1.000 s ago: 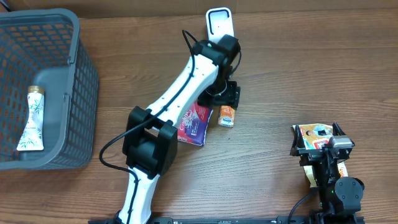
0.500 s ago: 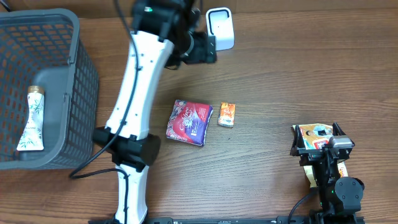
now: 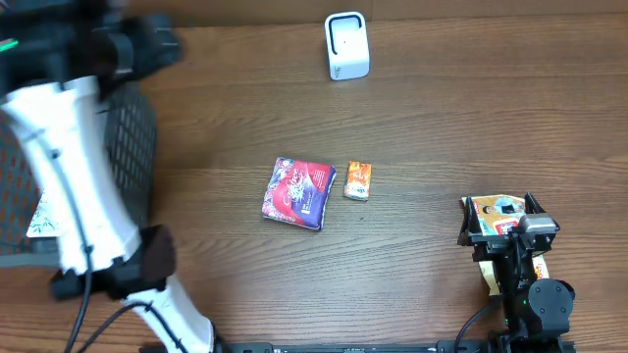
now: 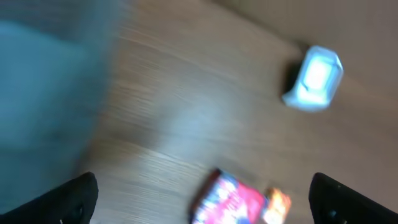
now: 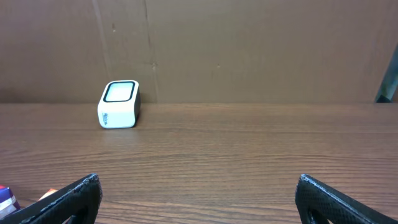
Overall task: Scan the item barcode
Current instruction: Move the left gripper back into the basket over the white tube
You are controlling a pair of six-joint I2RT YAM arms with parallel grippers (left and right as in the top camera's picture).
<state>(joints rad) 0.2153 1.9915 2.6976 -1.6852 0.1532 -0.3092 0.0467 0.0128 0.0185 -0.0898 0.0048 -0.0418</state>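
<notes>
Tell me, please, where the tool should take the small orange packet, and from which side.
Come straight down from above, because the orange packet lies flat on the table. Probably pinch its two short ends, far and near: both are free, while the red pouch lies close beside one long edge.

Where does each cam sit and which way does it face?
Overhead: above table, looking straight down; left arm and right arm show.
Left wrist: raised, blurred, tilted down at scanner and packet; left claw fingers at bottom corners.
Right wrist: low, level, facing scanner and wall; right claw fingers at bottom corners.
Shared: scanner, in all three.
</notes>
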